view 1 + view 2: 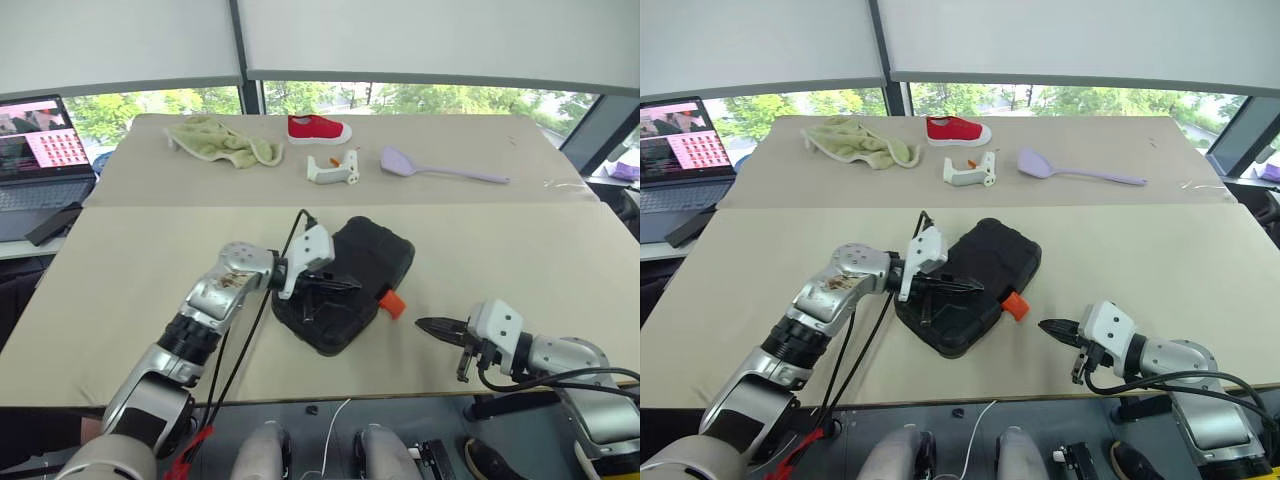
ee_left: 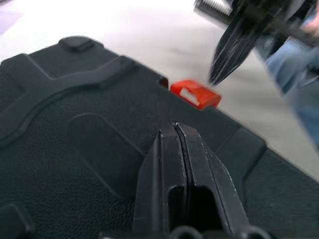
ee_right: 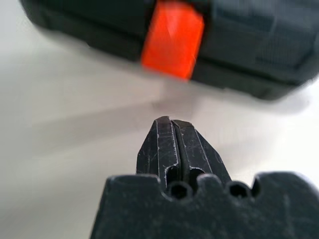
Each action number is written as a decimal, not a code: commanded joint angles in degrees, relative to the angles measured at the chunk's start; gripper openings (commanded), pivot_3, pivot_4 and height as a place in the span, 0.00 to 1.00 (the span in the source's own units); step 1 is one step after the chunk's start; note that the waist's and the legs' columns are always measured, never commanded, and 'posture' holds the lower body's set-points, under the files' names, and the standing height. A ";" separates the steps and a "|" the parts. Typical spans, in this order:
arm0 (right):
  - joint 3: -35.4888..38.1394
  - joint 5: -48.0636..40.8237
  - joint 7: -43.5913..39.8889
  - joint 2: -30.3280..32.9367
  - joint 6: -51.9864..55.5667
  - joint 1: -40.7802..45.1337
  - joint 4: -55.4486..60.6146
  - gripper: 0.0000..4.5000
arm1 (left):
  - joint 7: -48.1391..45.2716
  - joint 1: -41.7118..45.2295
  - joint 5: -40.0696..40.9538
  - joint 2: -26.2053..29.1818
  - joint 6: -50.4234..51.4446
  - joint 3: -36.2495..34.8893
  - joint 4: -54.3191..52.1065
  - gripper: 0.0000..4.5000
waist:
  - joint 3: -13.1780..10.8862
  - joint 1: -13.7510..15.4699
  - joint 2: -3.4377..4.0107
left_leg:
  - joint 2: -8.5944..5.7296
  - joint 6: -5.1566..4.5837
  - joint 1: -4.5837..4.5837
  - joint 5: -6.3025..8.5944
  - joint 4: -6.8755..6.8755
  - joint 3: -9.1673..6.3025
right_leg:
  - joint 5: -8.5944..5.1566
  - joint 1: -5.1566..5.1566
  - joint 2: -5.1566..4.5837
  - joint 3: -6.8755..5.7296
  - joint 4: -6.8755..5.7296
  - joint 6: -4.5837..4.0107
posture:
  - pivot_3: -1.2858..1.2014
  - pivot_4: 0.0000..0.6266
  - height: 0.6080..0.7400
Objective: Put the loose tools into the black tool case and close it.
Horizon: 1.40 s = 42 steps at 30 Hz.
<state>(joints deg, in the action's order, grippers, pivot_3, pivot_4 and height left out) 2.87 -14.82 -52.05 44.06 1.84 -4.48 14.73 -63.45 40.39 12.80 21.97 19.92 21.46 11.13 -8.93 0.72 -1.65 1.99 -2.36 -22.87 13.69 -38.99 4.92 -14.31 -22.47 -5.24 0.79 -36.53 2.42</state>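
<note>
The black tool case [image 1: 345, 282] lay lid-up and closed on the near table [image 1: 120, 260], its orange latch [image 1: 391, 302] sticking out from the edge facing my right side. I judged the risk was in the latch: it looked not yet snapped flat, so a push from my right tool [image 1: 432, 326] could slide the whole case away instead of locking it, unless my left tool [image 1: 345, 285] pinned the lid. Pressing off-centre could also tip or skate the case on the smooth table. My left tool was clenched empty, its tips over the lid's middle, though I could not tell whether they touched it. My right tool, also clenched on nothing, pointed at the latch from just beside it, apart from the case.
</note>
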 commanded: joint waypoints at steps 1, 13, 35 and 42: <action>0.04 -1.00 1.80 -1.32 2.53 1.84 3.84 0.00 | 1.62 -2.44 -3.35 -0.33 2.83 2.38 2.57 0.01 | 0.03 -0.01 0.02 | 0.01 0.00 0.08 0.00 0.00 -0.02 | -0.01 0.11 -0.01 -0.01 0.06 0.00 | 0.52 0.24 1.00; -5.26 5.16 3.89 -6.20 0.60 7.39 -2.32 0.00 | 2.08 -3.93 -4.04 0.95 3.70 0.62 1.24 0.01 | 0.73 -0.15 0.16 | 0.04 -0.04 0.05 0.02 0.06 -0.06 | 0.01 0.18 0.02 -0.04 0.34 0.01 | 0.52 0.24 1.00; -7.86 6.78 4.24 -10.57 2.73 8.34 -6.37 0.00 | 2.97 -4.22 -4.14 0.22 4.03 -0.20 2.23 0.01 | 0.95 -0.28 0.19 | 0.08 -0.05 0.07 0.03 0.13 -0.07 | 0.01 0.18 0.04 -0.04 0.37 0.00 | 0.52 0.24 1.00; -7.09 5.77 6.13 -15.41 -3.26 9.82 -12.12 0.00 | 3.06 -4.20 -4.59 0.20 4.66 0.37 3.07 0.01 | 0.96 -0.33 0.20 | 0.06 -0.05 0.08 0.03 0.13 -0.06 | 0.01 0.18 0.02 -0.03 0.38 0.00 | 0.52 0.24 1.00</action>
<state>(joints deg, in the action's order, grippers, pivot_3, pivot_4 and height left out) -5.94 -7.58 -46.89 29.49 1.41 4.30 1.99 -61.97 38.27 11.56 21.23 21.63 20.13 9.71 -7.96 0.40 -1.45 2.06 -2.41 -22.79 13.71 -38.85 4.85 -14.29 -22.29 -5.21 0.76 -36.16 2.42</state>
